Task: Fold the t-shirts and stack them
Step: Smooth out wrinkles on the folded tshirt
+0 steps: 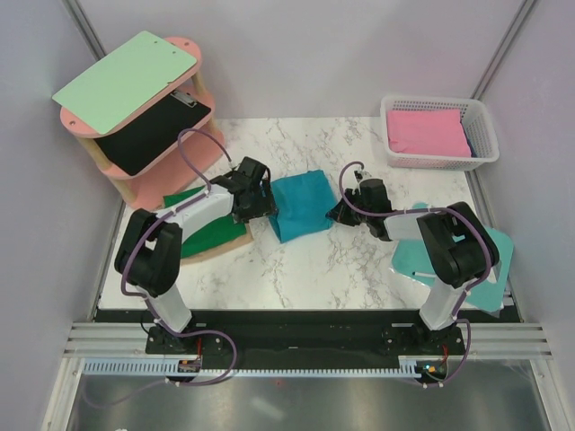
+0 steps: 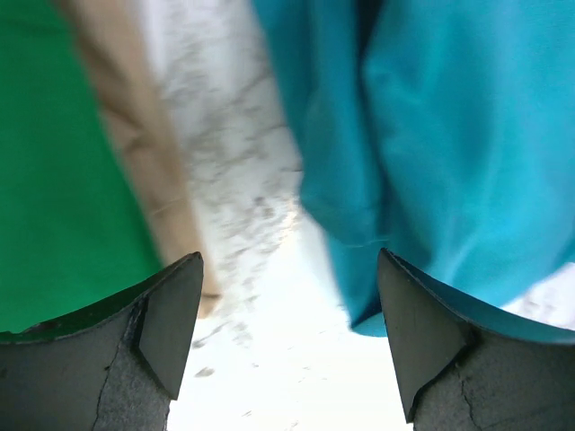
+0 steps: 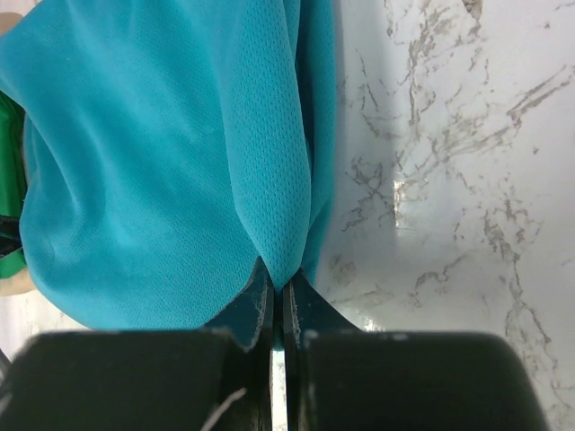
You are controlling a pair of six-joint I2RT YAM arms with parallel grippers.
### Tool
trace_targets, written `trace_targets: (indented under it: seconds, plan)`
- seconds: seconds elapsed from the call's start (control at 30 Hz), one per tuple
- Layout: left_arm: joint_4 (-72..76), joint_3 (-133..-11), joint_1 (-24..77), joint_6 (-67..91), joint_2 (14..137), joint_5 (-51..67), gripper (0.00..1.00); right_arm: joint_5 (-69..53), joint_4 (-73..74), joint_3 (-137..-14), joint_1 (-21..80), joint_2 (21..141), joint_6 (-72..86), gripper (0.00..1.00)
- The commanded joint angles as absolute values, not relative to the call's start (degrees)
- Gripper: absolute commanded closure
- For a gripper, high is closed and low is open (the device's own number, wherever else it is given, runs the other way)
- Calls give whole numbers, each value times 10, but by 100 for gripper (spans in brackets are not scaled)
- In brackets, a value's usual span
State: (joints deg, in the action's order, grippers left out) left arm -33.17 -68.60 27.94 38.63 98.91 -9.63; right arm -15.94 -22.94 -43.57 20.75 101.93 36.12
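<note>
Counted on one marble worktop (image 1: 305, 274): two robot arms, the left arm (image 1: 193, 214) and the right arm (image 1: 449, 244), each with one two-fingered tool, making two tools in all, the left tool (image 2: 287, 269) and the right tool (image 3: 278, 287). T-shirts number three: one teal-blue t-shirt (image 1: 301, 205), one green t-shirt (image 1: 211, 235) and one tan t-shirt. There are three flat boards: one mint-green clipboard (image 1: 126, 81), one black board (image 1: 148, 135) and one teal plastic board (image 1: 413, 260). One pink shelf rack (image 1: 186, 43), one white basket (image 1: 440, 161) and one pink cloth (image 1: 427, 133) complete the tally.
</note>
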Motion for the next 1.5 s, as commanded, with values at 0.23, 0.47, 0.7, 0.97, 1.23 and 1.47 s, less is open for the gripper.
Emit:
trace_targets:
  seconds: [0.23,0.47,0.7,0.97,1.23,1.47]
  plan:
    - [-118,-655,284,451,993,63,15,-161,-235,-440,202,1040,359,98]
    - [-133,-628,286,468,995,27,16,-164,-230,-441,201,1039,357,98]
    - [-137,-583,286,459,871,7,16,-167,-229,-443,199,1045,354,98]
    - [-117,-584,289,464,848,33,16,-182,-241,-446,200,1061,364,97]
    - [-97,-613,290,468,945,25,18,-182,-237,-447,199,1063,362,96]
    - [-44,-628,289,468,996,35,23,-186,-235,-448,200,1063,358,96]
